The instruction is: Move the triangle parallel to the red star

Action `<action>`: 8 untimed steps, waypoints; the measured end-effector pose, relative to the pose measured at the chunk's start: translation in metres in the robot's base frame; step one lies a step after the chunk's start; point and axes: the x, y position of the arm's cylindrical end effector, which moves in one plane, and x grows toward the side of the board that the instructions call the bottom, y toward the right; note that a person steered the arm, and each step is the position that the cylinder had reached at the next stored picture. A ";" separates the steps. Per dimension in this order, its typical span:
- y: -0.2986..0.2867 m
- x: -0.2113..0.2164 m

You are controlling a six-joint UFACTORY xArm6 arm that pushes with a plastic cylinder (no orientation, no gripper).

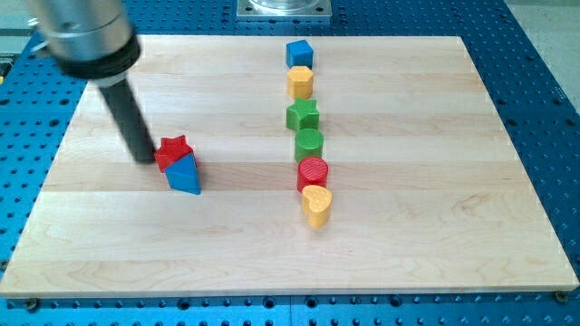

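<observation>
- You are early in the placing step: the blue triangle (184,174) sits pressed against the red star (173,150), touching it at the star's 5 o'clock, so to my eye it is crowded against it rather than set parallel.
- My tip (143,158) rests on the wooden board (435,235) just at the star's 9 o'clock, touching or nearly touching it; I cannot tell which. The star stands between the tip and the triangle.
- There is no gripper here, only the dark rod, so nothing opens or shuts; it holds nothing and can only push.
- The next move, as I judge it, calls for you to bring the tip round the pair to the triangle's own side, then nudge it clear of the star and into line with it. Pushing from where the tip is now would shove the star too.
- Well apart, toward 3 o'clock of the pair, a column runs down the board: blue cube (299,52), orange hexagon (300,81), green star (303,115), green cylinder (309,144), red cylinder (313,173), yellow heart (316,205).
- That column is the only obstacle; a long push toward 3 o'clock risks reaching the green and red cylinders.
</observation>
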 end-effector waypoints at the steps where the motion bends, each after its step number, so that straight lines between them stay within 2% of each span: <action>1: 0.010 0.019; 3: 0.040 0.140; 4: 0.017 0.127; 5: 0.021 0.070; 6: 0.051 0.040; 8: 0.108 0.136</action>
